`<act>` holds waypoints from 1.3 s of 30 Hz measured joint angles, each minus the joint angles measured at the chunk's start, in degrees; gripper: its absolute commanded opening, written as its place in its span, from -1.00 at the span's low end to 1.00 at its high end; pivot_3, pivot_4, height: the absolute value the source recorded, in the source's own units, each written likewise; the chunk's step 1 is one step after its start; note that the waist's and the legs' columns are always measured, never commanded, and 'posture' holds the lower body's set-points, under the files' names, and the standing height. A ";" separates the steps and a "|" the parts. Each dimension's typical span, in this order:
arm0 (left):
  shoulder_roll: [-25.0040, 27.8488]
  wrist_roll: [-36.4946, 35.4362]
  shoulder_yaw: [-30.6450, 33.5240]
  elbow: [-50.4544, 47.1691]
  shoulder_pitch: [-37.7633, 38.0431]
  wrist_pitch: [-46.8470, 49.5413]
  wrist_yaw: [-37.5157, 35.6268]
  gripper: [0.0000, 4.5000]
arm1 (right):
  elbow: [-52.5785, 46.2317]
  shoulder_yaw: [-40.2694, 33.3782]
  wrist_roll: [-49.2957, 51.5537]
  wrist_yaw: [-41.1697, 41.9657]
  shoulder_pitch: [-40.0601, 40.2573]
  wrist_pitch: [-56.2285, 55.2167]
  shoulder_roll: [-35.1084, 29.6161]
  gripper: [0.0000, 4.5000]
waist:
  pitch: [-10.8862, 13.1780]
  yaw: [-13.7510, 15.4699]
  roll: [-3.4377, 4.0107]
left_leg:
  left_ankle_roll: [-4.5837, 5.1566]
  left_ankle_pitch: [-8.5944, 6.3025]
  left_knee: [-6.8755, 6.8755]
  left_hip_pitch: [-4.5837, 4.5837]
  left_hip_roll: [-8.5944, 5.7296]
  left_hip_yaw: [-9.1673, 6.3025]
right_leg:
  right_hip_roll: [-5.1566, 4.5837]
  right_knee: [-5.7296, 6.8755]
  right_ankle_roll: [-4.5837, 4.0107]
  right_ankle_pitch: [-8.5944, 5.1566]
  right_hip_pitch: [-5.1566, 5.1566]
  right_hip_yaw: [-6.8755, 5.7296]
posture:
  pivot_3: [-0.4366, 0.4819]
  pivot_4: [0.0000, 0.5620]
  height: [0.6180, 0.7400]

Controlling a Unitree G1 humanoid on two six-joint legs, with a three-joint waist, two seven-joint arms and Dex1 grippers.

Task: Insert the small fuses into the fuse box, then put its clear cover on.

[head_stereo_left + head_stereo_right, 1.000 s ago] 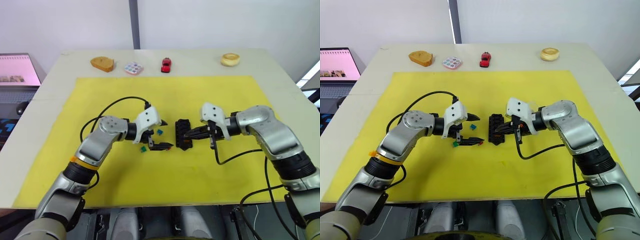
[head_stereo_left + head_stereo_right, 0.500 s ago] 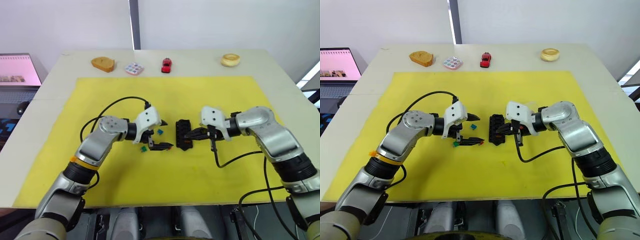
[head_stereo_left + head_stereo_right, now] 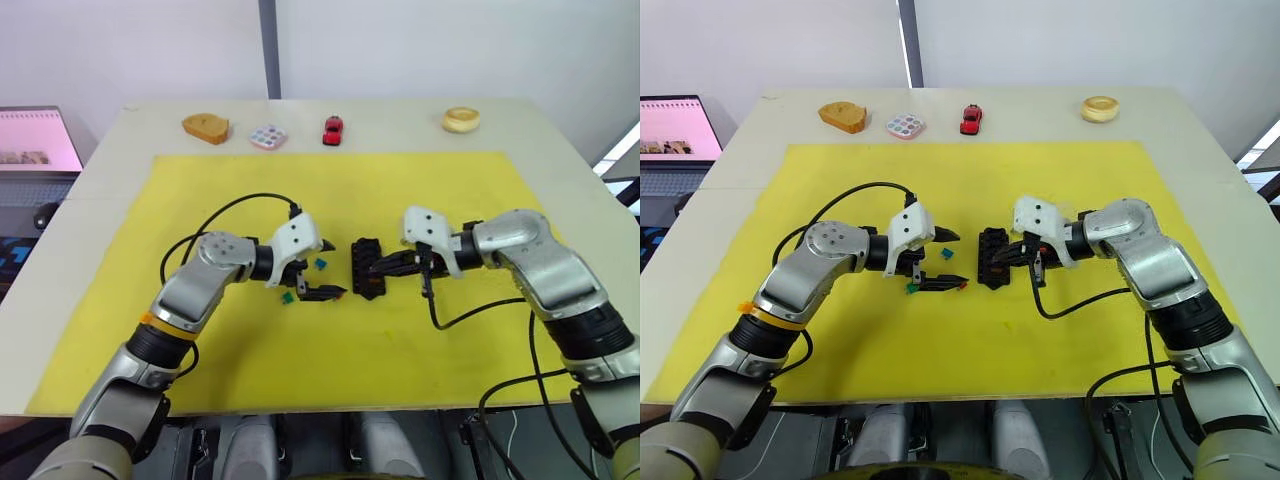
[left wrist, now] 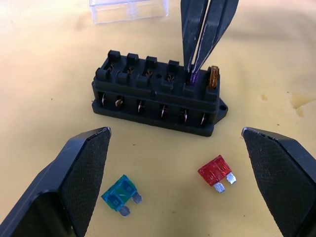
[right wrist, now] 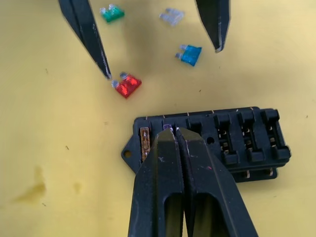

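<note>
Black rectangular fuse box [image 4: 157,101] sits on the yellow mat, amber fuse [image 4: 214,78] seated. Right gripper [image 5: 173,131] pinches the purple fuse [image 4: 194,77] into the neighbouring slot. Left gripper [image 4: 175,143] gapes. Red fuse [image 4: 216,171], teal fuse [image 4: 119,195], green fuse [image 5: 112,14], grey fuse [image 5: 171,17] and clear plastic cover [image 4: 129,10] remain.

My right tool [image 5: 172,132] is pinched closed, arm bent inward at the elbow. My left tool [image 4: 175,148] is spread wide, forearm angled toward centre.
</note>
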 measured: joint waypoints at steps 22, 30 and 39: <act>0.04 0.01 0.00 0.05 0.00 -0.11 -0.06 1.00 | -6.87 -1.44 4.39 -1.42 3.51 4.99 -0.64 -0.97 | 0.01 -0.06 0.00 | 0.02 -0.01 -0.04 -0.03 0.00 0.00 | 0.01 0.00 0.00 0.00 -0.05 0.00 | -0.05 -0.47 1.00; 0.18 0.01 0.00 0.04 0.00 -0.09 -0.07 1.00 | -5.42 0.06 1.40 -1.28 4.49 -0.45 -0.64 -0.97 | 0.01 -0.06 0.00 | 0.02 -0.01 -0.03 -0.03 -0.01 0.01 | 0.02 -0.01 0.01 0.00 -0.05 0.00 | -0.05 -0.47 1.00; 0.46 -0.04 0.01 0.03 0.00 -0.07 -0.19 1.00 | -4.73 -0.06 1.41 -0.74 4.06 -0.73 -0.64 -0.97 | 0.01 -0.06 0.00 | 0.02 -0.01 -0.03 -0.03 0.00 0.00 | 0.02 -0.01 0.00 0.00 -0.05 0.00 | -0.05 -0.47 1.00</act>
